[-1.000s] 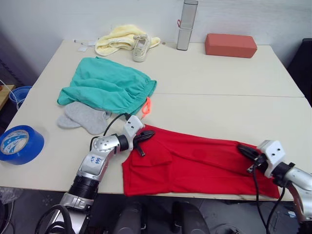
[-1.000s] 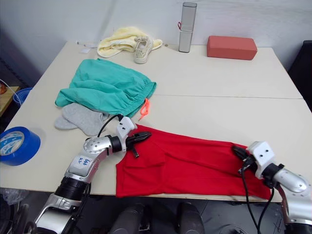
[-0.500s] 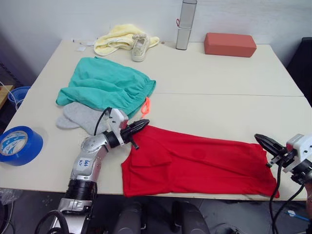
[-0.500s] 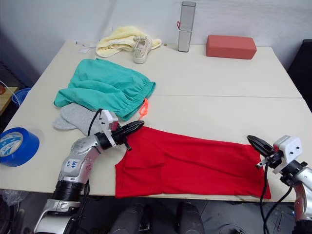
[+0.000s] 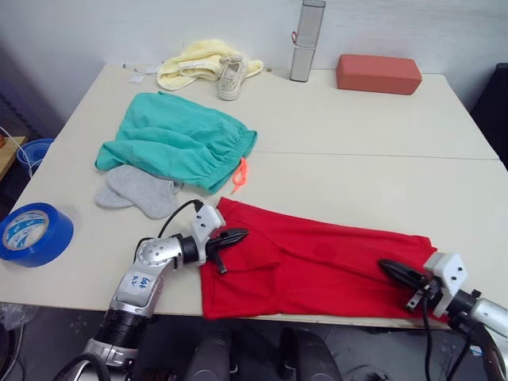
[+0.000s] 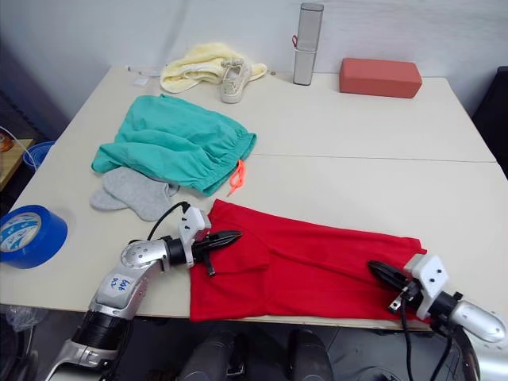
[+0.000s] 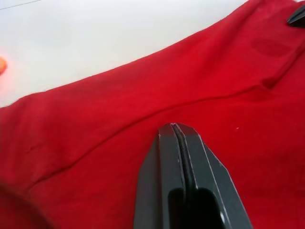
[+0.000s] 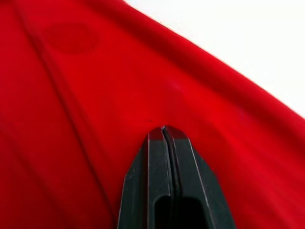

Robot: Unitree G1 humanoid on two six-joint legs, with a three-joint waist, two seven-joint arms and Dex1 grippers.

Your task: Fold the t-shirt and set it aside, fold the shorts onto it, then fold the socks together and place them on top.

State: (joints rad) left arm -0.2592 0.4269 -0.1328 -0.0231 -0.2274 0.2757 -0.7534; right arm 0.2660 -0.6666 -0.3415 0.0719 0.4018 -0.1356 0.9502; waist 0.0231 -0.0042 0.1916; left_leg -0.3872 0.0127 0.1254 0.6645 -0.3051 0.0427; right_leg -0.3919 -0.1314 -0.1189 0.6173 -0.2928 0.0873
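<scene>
At the far left I see a blue tape roll on the table edge. Just right of it lie the socks, grey, flat on the table, their far side tucked under the shorts. The shorts sit spread on the left half of the table, waistband toward the middle, with an orange drawstring end poking out beside them. Behind them, at the far edge, a yellow cloth lies with a beige shoe resting against it.

My left gripper lies low at the left end of the t-shirt, its tip over the red cloth near a small folded flap. In the left wrist view the fingers are pressed together with no cloth between them, tip just over the fabric.

The t-shirt lies along the near edge of the table as a long red band, folded lengthwise, stretching from my left gripper to my right one. A grey cylinder stands at the far edge, and a red-brown block lies to its right.

My right gripper sits at the right end of the t-shirt, over the cloth. Its fingers are likewise clenched on nothing, tip resting on or just above the red fabric; I cannot tell which.
</scene>
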